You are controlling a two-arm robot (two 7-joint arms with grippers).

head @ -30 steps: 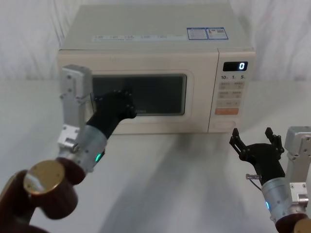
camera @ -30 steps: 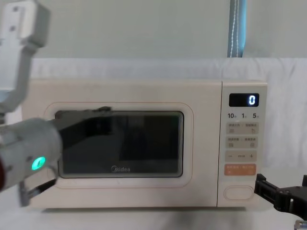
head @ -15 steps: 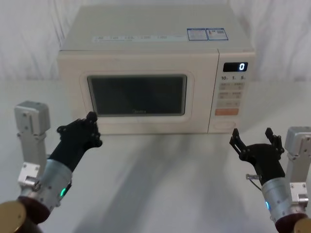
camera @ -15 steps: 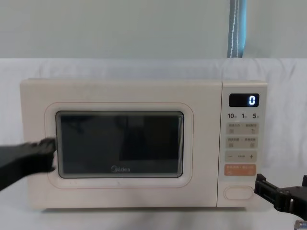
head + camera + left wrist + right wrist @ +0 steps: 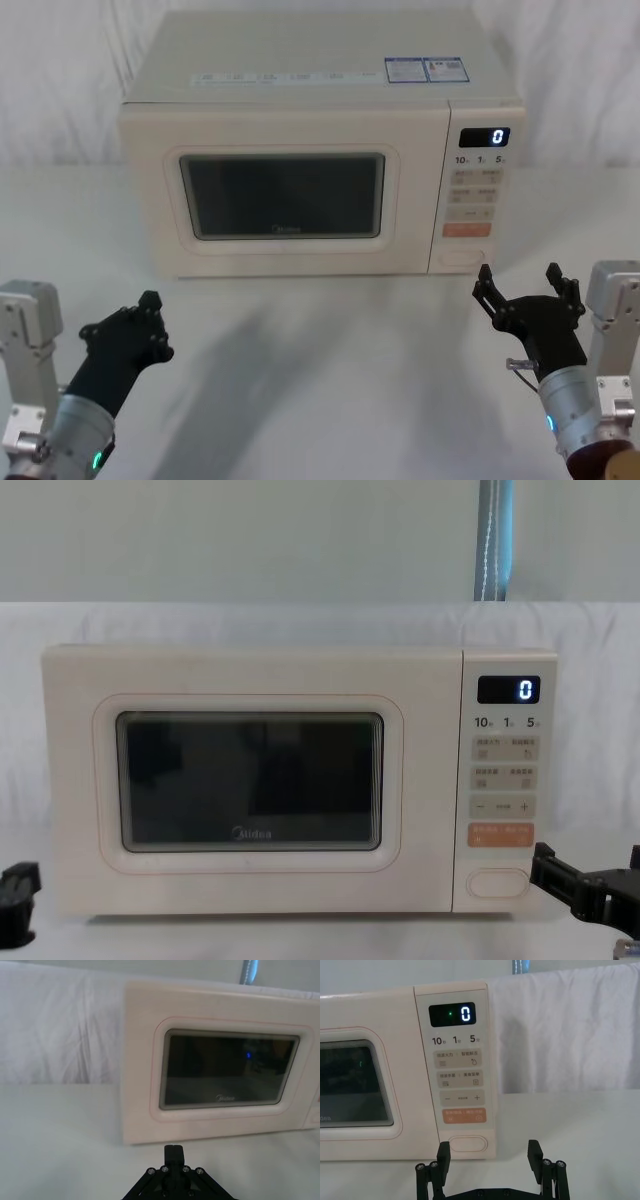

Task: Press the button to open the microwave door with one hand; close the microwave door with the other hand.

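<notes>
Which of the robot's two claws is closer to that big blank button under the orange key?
The right. The right gripper hovers open just in front of the button, slightly to its right. The left gripper sits low at the far left, well out from the microwave door.

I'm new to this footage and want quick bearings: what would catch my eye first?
The cream microwave at the back of the table, its microwave door shut and its display showing 0. Then the right gripper, fingers spread, low in front of the button, and the left gripper well short of the door.
</notes>
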